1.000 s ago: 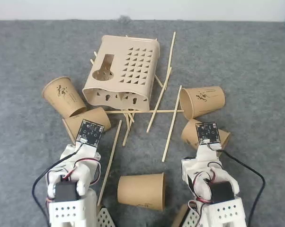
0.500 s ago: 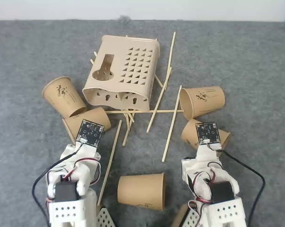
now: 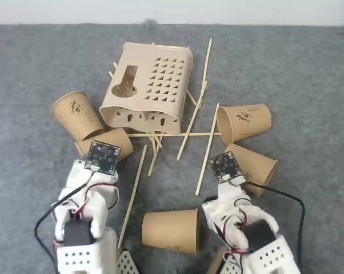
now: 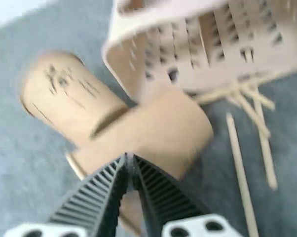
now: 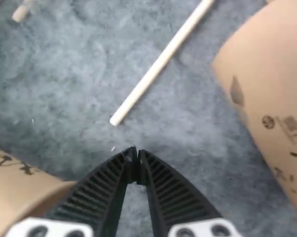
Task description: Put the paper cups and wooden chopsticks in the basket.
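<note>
On the left of the grey mat (image 3: 309, 68), two paper cups (image 3: 76, 116) lie beside the tipped basket (image 3: 149, 85); the left gripper (image 4: 129, 159), clenched on nothing, hovers over one of them. Mid-mat, wooden chopsticks (image 3: 207, 149) lie scattered. Further right, the right gripper (image 5: 136, 154), likewise clenched and empty, hangs above bare mat between more cups

- Left arm (image 3: 80, 214) and right arm (image 3: 243, 225): white plastic shells, black servo blocks.
- Thin black, red and white cables (image 3: 46, 220) loop along both.
- Left gripper (image 4: 129, 159) and right gripper (image 5: 136, 154): black, ribbed.
</note>
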`<state>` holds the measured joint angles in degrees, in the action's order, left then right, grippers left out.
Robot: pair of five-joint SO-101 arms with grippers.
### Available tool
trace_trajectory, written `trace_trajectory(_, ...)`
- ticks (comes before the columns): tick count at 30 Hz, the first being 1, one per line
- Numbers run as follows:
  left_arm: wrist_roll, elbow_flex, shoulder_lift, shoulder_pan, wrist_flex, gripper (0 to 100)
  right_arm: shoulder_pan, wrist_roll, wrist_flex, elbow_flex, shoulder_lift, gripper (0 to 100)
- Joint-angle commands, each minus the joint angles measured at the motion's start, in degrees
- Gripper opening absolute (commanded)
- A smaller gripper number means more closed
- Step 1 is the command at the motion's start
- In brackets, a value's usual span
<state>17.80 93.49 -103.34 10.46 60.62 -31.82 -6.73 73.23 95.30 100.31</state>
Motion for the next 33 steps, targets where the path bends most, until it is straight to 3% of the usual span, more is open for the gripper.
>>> trace_trajectory(1, -2.9, -7.2, -0.6, -0.2, -4.1, 2, 0.8, 1.4, 1.5, -1.8, 0.1, 0.9)
trace_trajectory(7, -12.4, -24.0, 5.8, -0.2, -0.6, 2, 1.4, 1.2, 1.6, -2.3, 0.1, 0.8)
trace_trajectory(11, -13.7, -38.4, 28.0, -0.1, -0.2, 2, 1.8, 1.2, 1.5, -2.2, 0.1, 0.8)
trace_trajectory(18, -13.7, -62.7, 64.0, -1.4, 8.2, 2, 1.7, 1.4, 1.6, -2.4, 0.1, 0.8)
trace_trajectory(25, -13.7, -72.7, 88.0, -1.3, 8.5, 7, 14.2, 1.5, 0.8, -2.8, 0.1, 0.8)
trace_trajectory(29, -15.0, -76.2, 97.6, -1.1, 8.2, 17, 15.1, 1.5, -0.2, -2.7, 0.1, 0.9)
trace_trajectory(33, -17.6, -78.6, 101.6, -1.1, 4.9, 17, 15.3, 1.5, -0.2, -2.7, 0.1, 0.8)
